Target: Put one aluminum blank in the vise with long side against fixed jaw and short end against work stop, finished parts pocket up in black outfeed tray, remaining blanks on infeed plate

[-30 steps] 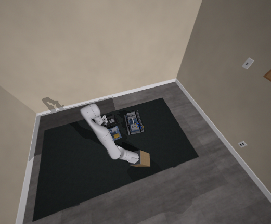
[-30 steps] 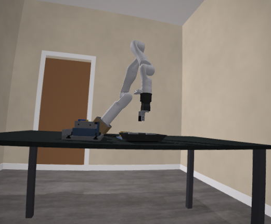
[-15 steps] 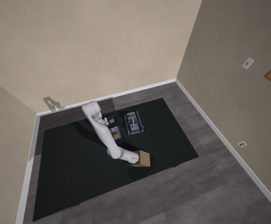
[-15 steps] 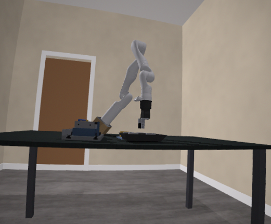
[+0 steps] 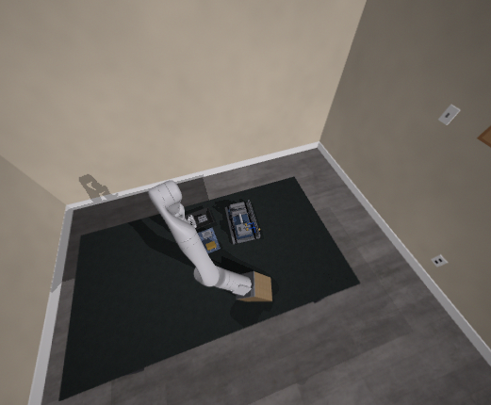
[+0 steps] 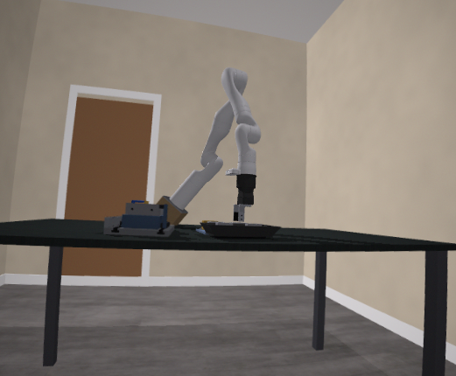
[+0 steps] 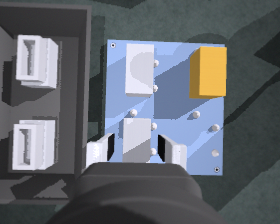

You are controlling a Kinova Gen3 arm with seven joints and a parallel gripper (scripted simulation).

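Aluminum blank (image 7: 135, 140), a plain gray block, lies flat on the blue infeed plate (image 7: 173, 107) among its short pins, at the plate's near left in the wrist view. It is judged rigid and fairly heavy for its bulk, with smooth faces that may slip, so a firm grip across the two long sides is advised, taken near mid-length to avoid tilt. The pincer (image 7: 135, 149) is released, jaws fully spread, one finger on each long side of the blank and not touching it. A second gray blank (image 7: 139, 69) lies farther along the plate, and a yellow brass blank (image 7: 208, 72) lies at the far right. Left of the plate, the black outfeed tray (image 7: 66, 105) holds two pocketed finished parts (image 7: 36, 61), pockets up. All rest on the dark worktop (image 6: 349, 243).
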